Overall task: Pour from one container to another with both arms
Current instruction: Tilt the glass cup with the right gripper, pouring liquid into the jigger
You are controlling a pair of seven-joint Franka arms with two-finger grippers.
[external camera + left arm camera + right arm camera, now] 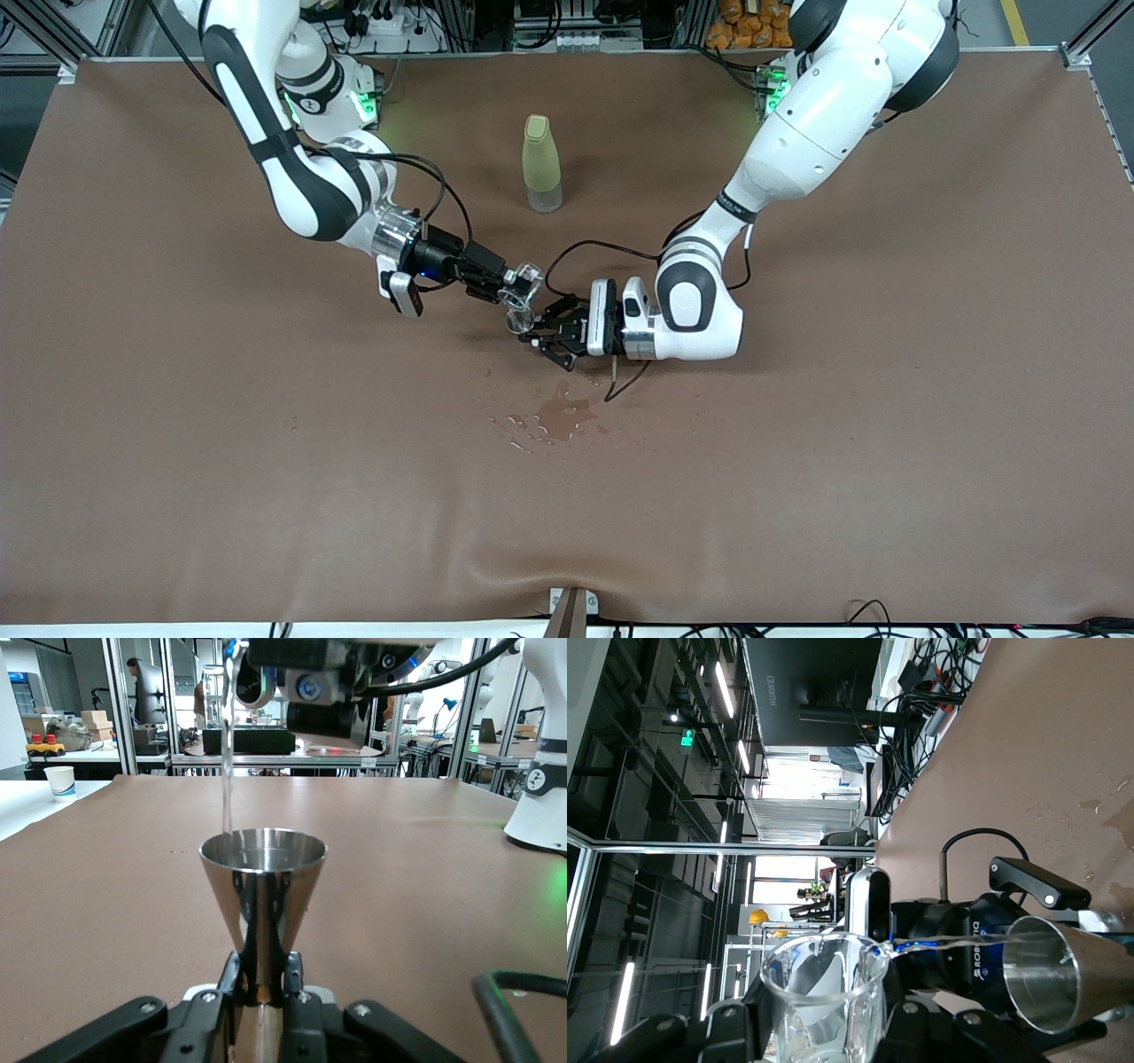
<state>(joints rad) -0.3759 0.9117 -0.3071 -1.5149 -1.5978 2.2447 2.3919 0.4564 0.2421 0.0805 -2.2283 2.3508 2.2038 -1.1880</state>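
Pour under way, frame centre: right gripper (507,288) grasping tilted glass cup (521,306); left gripper (542,338) clenched on jigger (263,904); you next level the cup once it's drained

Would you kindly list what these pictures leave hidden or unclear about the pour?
- Liquid level in the steel jigger: left wrist view looks at its side wall, which hides the inside.
- Glass cup's base: right wrist view cuts it off at the edge, between the right gripper's fingers.
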